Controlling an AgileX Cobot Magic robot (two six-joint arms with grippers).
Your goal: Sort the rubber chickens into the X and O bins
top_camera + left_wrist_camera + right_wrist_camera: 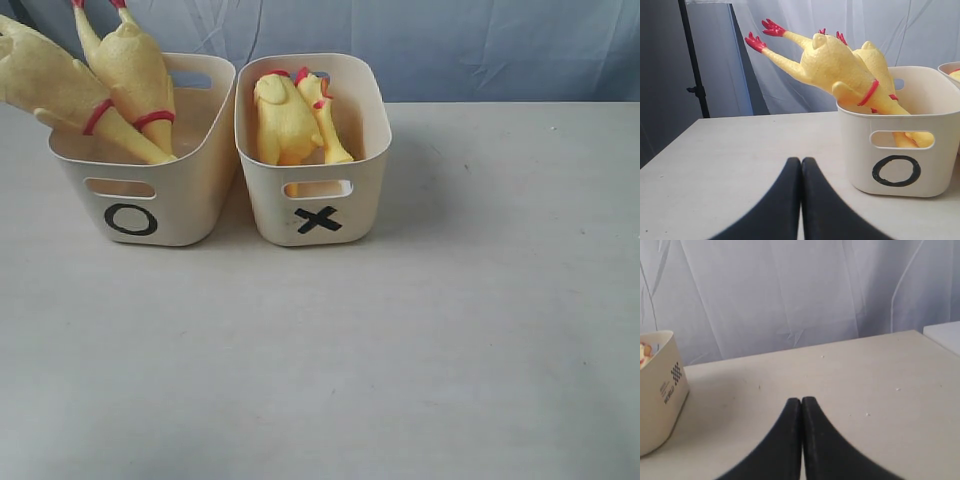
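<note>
Left jaws and right jaws are both pressed shut, gripping nothing. Just ahead of the left jaws, two rubber chickens (840, 70) poke feet-up from the O bin (860, 165). More chickens (285, 120) lie in the X bin (270, 205) touching it, on the desk (450, 350).

A matte off-white flat tabletop (420, 340) stretches in front of a creased pale blue-grey fabric backdrop (480, 45) hung behind it. Beyond one end of the table a slim black metal stand pole (691, 60) with a small clamp rises beside the cloth, while a white flat-topped slab (944, 335) shows just past another edge
</note>
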